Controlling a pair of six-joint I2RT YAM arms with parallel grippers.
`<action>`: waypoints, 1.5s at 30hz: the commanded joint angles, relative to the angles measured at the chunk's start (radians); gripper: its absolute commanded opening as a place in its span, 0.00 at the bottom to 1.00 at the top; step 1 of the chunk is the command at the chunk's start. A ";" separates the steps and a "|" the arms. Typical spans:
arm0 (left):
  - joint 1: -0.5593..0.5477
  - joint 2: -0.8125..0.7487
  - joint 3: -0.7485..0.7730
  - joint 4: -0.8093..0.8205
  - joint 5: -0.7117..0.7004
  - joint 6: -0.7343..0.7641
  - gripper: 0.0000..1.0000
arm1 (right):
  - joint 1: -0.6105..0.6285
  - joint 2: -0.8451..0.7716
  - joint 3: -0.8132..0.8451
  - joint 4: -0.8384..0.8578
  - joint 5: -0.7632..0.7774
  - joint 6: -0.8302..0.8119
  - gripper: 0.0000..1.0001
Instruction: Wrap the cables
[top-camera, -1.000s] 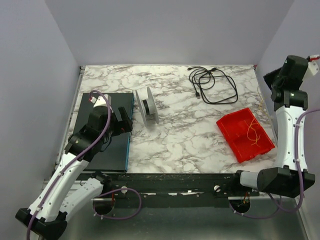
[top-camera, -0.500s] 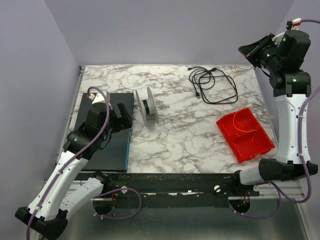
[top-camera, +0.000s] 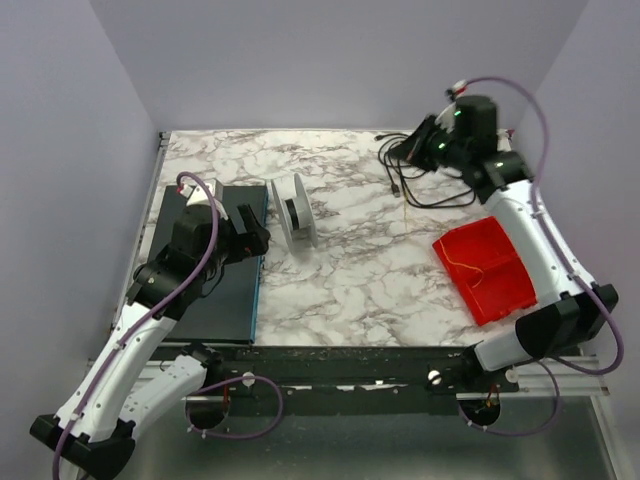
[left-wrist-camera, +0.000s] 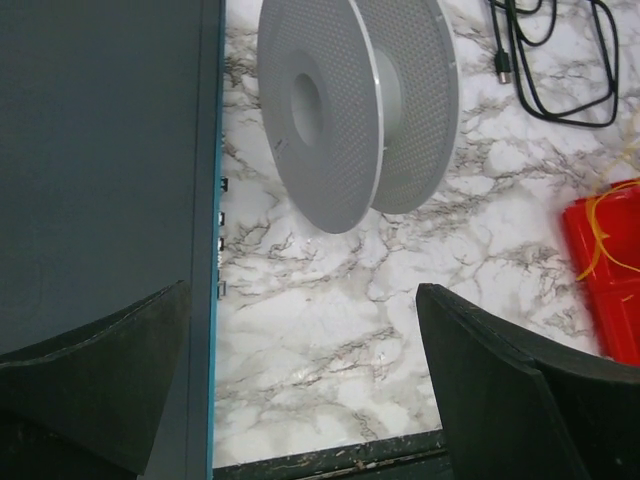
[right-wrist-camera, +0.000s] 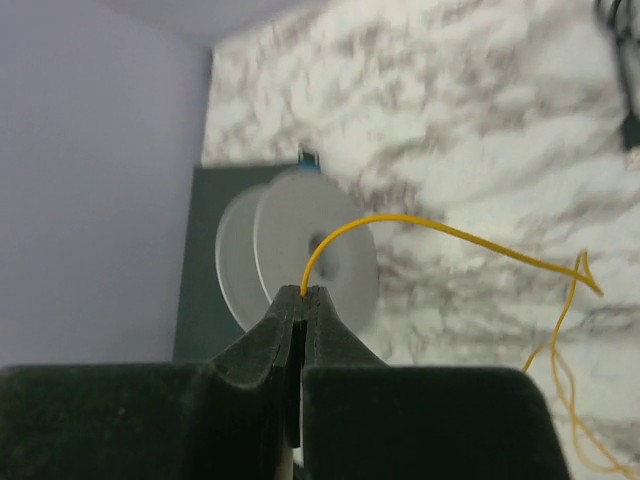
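The black cables (top-camera: 440, 190) lie in loose loops at the back of the marble table, partly under my right gripper (top-camera: 422, 150); they also show in the left wrist view (left-wrist-camera: 545, 70). That gripper (right-wrist-camera: 303, 292) is shut on the end of a thin yellow wire (right-wrist-camera: 450, 228), which trails down towards the red tray (top-camera: 490, 270). The white spool (top-camera: 295, 212) stands on edge left of centre. My left gripper (left-wrist-camera: 302, 300) hangs open and empty just left of the spool (left-wrist-camera: 355, 110), over the edge of a dark slab (left-wrist-camera: 100, 150).
The dark slab with a teal edge (top-camera: 210, 275) lies at the left under the left arm. The red tray sits at the right front and holds more yellow wire. Lilac walls close in the back and both sides.
My right arm has swung in from the right wall to above the black cables, drawing the yellow wire out of the red tray. The left arm has barely shifted.
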 joint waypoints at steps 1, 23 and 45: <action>-0.012 -0.050 -0.059 0.100 0.108 0.032 0.99 | 0.172 -0.009 -0.233 0.106 -0.046 0.013 0.01; -0.268 -0.020 -0.299 0.281 0.114 -0.106 0.99 | 0.196 -0.046 -0.454 0.001 0.327 -0.101 0.65; -0.269 -0.027 -0.275 0.192 0.089 -0.112 0.99 | 0.494 -0.060 -0.770 0.179 0.569 -0.249 0.61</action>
